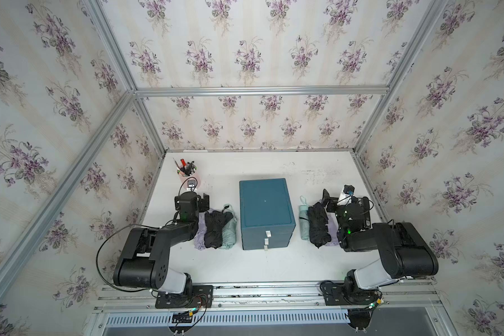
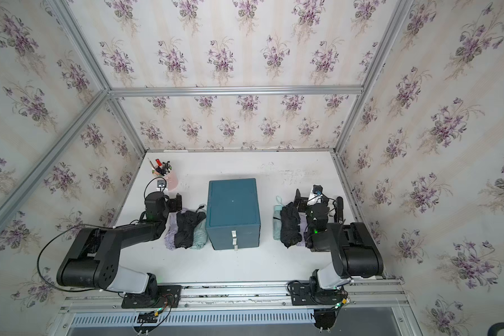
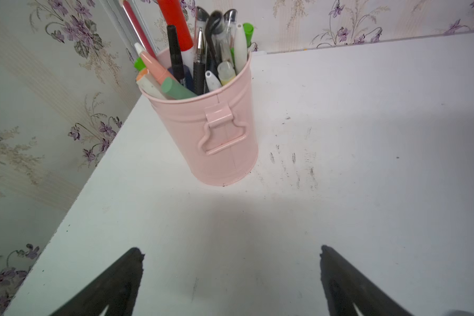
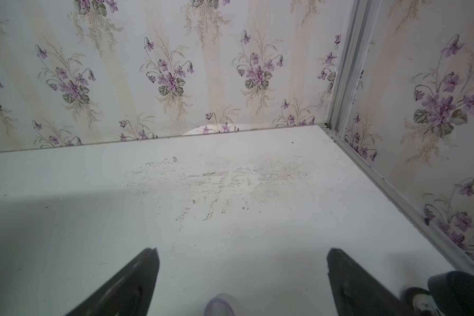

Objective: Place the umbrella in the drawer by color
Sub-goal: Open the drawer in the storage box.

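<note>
Black fabric folded umbrella (image 1: 216, 229), centre-left of frame, looks soft and light: grip its bundled middle. Your left and right jaws gape wide, empty.

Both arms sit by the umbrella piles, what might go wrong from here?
All three drawers are shut, with small tabs; a pull may slip.
On the left, the black umbrella is packed between the lilac one and the mint one, so a grasp may take two.
The pen cup stands close ahead of the open left gripper; a swing may tip it.
</note>
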### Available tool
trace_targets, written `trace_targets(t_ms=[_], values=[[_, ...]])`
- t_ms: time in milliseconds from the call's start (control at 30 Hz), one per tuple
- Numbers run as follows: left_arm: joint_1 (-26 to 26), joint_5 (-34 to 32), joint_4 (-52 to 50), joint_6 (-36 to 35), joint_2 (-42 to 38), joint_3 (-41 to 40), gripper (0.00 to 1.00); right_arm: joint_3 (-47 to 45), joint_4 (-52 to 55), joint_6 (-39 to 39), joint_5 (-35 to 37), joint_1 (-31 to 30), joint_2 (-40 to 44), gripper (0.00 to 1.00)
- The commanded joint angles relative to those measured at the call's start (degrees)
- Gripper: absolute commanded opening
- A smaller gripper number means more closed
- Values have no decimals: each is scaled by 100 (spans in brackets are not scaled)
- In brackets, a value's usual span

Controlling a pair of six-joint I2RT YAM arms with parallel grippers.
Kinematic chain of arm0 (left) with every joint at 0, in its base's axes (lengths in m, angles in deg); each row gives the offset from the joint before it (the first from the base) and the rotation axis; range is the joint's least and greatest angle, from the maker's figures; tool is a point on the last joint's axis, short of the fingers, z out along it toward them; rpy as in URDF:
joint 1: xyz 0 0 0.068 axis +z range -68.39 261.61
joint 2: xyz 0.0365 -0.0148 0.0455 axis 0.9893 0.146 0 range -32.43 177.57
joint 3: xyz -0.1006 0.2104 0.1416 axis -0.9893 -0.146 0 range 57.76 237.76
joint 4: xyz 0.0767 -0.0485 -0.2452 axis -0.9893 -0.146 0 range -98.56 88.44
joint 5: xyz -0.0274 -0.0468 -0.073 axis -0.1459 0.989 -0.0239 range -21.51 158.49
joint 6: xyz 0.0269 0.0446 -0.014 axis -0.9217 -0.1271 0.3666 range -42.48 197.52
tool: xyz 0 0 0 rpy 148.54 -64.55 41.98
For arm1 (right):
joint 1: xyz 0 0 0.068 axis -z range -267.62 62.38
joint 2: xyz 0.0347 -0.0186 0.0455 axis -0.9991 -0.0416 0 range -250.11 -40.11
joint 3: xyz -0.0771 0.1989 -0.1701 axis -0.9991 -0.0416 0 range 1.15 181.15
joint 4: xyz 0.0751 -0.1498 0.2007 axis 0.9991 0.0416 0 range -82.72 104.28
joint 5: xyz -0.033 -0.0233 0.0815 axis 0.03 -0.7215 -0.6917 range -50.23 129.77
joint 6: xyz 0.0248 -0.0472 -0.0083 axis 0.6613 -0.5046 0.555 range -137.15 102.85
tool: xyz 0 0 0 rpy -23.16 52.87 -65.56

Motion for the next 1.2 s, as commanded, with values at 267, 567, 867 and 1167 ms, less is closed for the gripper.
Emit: trace_targets(t_ms=[267, 567, 867, 1167], values=[[4, 11, 117, -16, -19, 19, 100, -12, -16, -31, -1, -9, 16, 100], [4, 10, 107, -16, -26, 23, 100, -7, -10, -32, 2, -10, 16, 100], [4, 12, 104, -18, -24, 21, 100, -11, -19, -31, 3, -9, 14, 100], [35, -214, 158, 13, -291, -1, 100, 1082, 2368, 318, 896, -11, 727, 100]])
